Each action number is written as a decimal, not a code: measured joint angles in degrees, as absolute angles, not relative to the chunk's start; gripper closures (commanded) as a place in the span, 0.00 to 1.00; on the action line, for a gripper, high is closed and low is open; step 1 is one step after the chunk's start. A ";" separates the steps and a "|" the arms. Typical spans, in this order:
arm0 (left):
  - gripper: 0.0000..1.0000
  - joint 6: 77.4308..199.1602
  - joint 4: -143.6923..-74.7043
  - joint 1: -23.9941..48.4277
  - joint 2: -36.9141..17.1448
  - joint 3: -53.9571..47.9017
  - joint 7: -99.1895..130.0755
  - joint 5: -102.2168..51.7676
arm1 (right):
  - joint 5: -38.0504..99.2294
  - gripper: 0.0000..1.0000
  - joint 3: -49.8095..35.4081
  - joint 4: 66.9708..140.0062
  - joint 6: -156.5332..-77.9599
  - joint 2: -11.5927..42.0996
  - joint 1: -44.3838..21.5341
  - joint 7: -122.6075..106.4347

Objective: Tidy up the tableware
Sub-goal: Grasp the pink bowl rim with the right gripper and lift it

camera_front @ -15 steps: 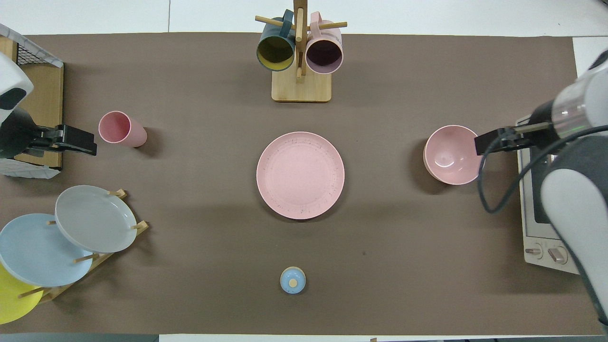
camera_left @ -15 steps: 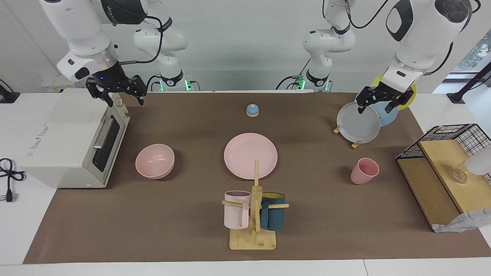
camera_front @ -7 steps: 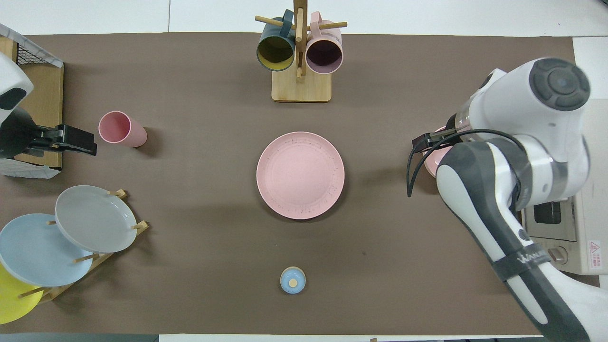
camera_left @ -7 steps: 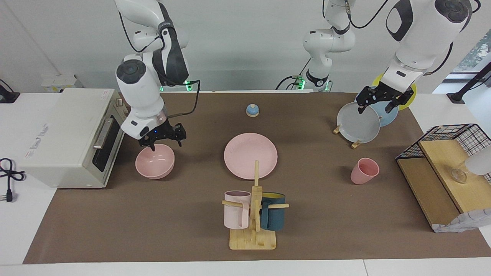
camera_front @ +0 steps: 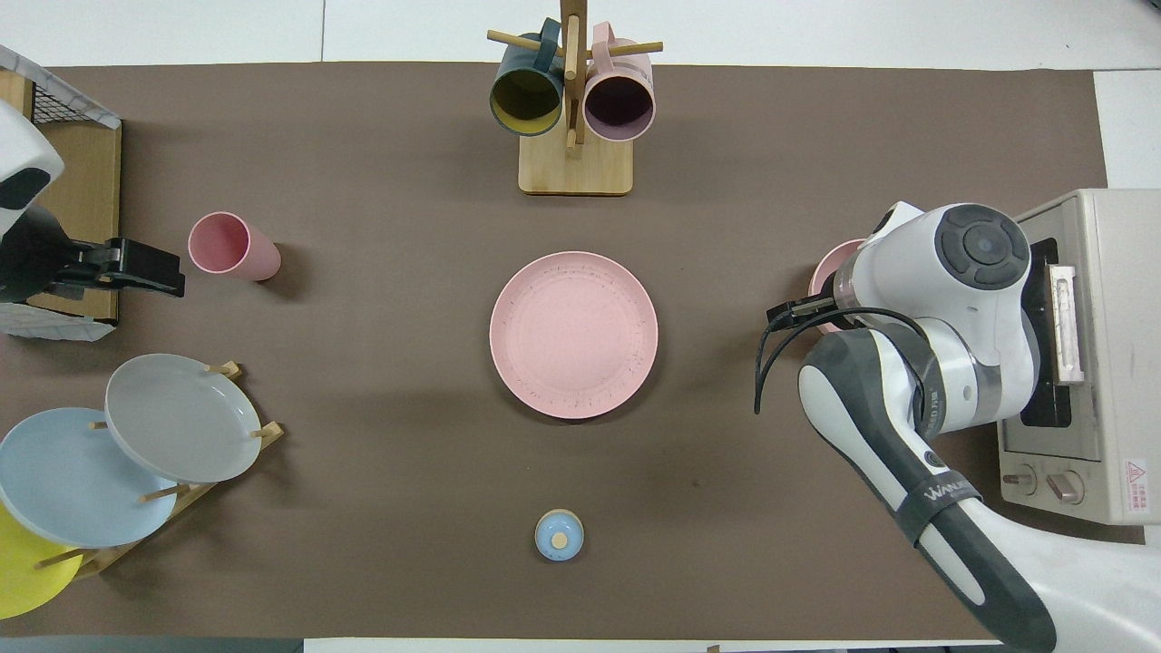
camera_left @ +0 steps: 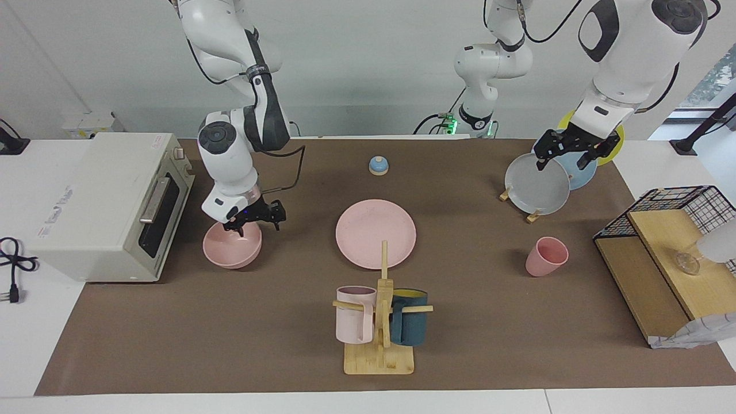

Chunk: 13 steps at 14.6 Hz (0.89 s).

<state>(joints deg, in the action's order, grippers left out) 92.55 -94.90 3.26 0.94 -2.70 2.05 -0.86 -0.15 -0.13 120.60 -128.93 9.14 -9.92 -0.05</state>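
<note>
While your right gripper hangs at the rim of the bowl, its jaws stand open and hold nothing; one finger looks lowered inside the rim and the other outside, which suits a pinch on the wall, though you cannot be sure of contact from here. That bowl sits on the table just in front of the toaster oven, toward the right arm's end. The plate lies flat at the middle, and the cup stands upright toward the left arm's end, well apart from both. You likely find the three pieces spread out so that each arm takes what is on its own side and brings it to the plate. Your right arm folds down steeply, wrist nearly vertical over the bowl, covering most of it from above. Your left gripper waits in the air, jaws open and empty, high over the table near the cup.
</note>
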 measured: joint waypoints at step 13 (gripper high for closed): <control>0.00 92.55 -94.90 3.26 0.94 -2.70 2.05 -0.86 | -7.58 1.00 -0.13 121.72 -129.45 9.51 -10.58 -0.22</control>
<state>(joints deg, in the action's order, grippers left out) 92.55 -94.90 3.26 0.94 -2.70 2.05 -0.86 -7.58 -0.13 121.72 -129.45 9.51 -10.58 -0.22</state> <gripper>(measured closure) 0.000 0.938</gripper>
